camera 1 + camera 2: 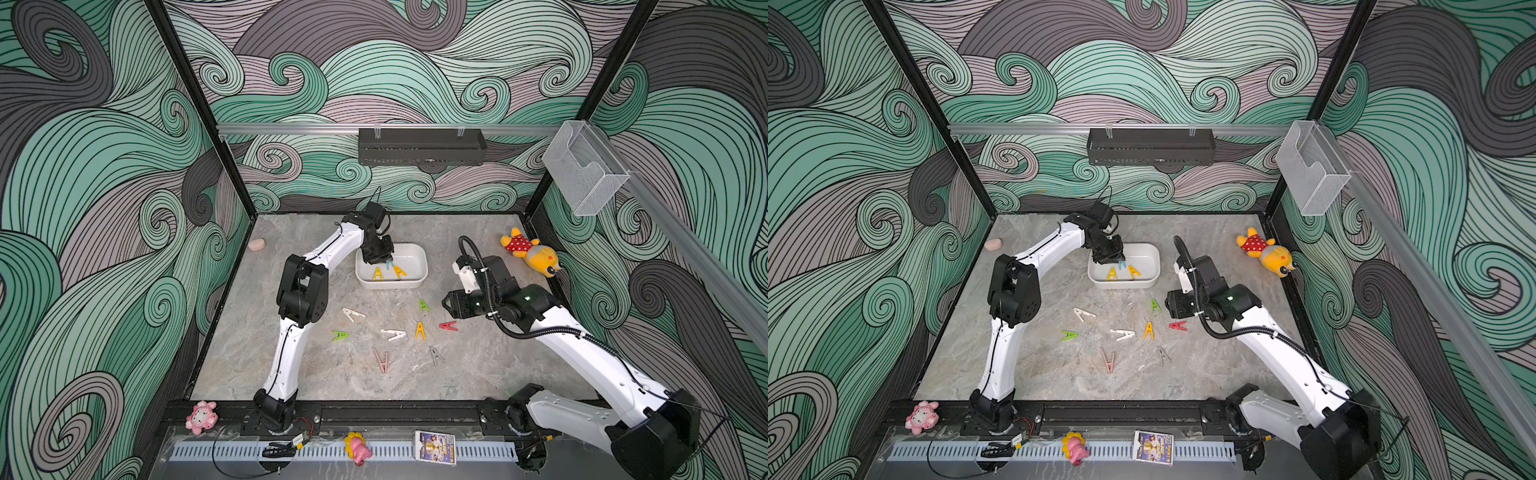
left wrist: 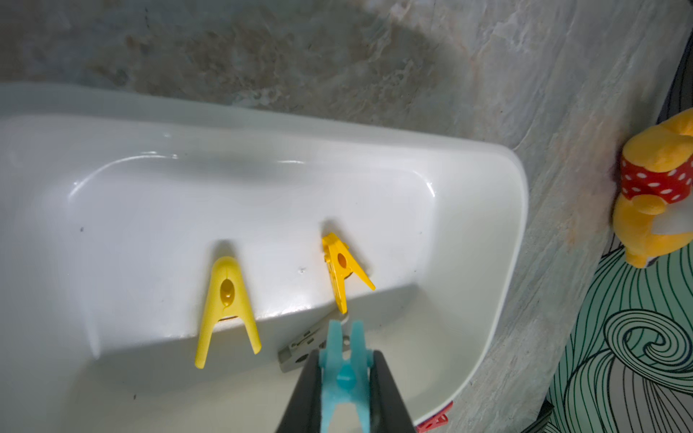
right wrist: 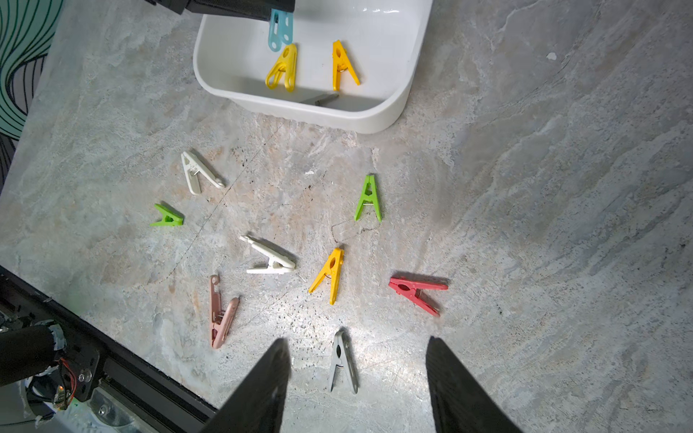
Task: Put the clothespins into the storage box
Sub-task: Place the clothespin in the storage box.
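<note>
The left gripper (image 2: 345, 354) is hanging nose-down over the storage box (image 1: 424, 257), clamping a blue clothespin (image 2: 343, 378); the right gripper (image 3: 358, 340) is hovering near the box, jaws parted.

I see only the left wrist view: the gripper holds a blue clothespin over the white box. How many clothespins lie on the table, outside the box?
Observer: Eight: two white clothespins, two green clothespins, one yellow clothespin, one red clothespin, one pink clothespin, one grey clothespin.
Operator: Is the right gripper busy?
Observer: No, the right gripper is open and empty.
Operator: Where is it?
Observer: In a top view it hangs over the table beside the red clothespin, clear of the storage box.
</note>
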Robot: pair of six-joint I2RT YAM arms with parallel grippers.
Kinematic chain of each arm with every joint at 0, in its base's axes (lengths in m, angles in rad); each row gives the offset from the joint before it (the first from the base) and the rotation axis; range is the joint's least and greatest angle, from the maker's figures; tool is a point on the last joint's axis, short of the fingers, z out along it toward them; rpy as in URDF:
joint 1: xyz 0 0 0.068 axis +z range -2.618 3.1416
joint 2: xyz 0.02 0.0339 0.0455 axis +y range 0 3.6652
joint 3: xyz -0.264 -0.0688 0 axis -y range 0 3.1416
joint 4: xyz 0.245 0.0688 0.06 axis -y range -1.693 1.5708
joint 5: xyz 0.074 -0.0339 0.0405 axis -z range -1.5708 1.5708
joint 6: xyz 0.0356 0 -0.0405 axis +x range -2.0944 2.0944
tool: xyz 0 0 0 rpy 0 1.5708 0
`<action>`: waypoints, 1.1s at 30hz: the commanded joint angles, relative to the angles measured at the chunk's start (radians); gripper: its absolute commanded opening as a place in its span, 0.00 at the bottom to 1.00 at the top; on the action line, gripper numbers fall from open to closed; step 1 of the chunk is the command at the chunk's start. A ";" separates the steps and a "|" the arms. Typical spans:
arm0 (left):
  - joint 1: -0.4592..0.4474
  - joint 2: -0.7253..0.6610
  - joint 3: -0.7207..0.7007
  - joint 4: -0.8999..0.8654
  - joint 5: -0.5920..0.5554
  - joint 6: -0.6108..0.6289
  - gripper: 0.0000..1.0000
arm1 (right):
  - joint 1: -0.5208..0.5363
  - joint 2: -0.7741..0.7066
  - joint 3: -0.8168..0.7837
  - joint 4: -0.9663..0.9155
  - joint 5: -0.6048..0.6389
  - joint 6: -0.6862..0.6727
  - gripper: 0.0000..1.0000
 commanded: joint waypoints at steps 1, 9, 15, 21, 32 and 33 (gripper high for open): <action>0.003 0.020 -0.006 -0.001 0.005 0.029 0.17 | 0.026 0.028 -0.022 -0.034 -0.008 0.004 0.60; 0.003 0.066 0.013 -0.027 -0.023 0.064 0.24 | 0.083 0.089 -0.070 -0.038 0.068 0.007 0.60; 0.003 0.049 0.020 -0.049 -0.059 0.092 0.38 | 0.134 0.100 -0.090 -0.038 0.105 0.032 0.60; 0.001 0.024 0.041 -0.079 -0.078 0.117 0.47 | 0.168 0.067 -0.131 -0.049 0.107 0.068 0.60; 0.004 -0.187 -0.019 -0.084 -0.086 0.144 0.47 | 0.275 0.007 -0.188 -0.062 0.116 0.172 0.61; 0.003 -0.215 -0.032 -0.081 -0.083 0.152 0.47 | 0.292 0.011 -0.189 -0.076 0.128 0.183 0.62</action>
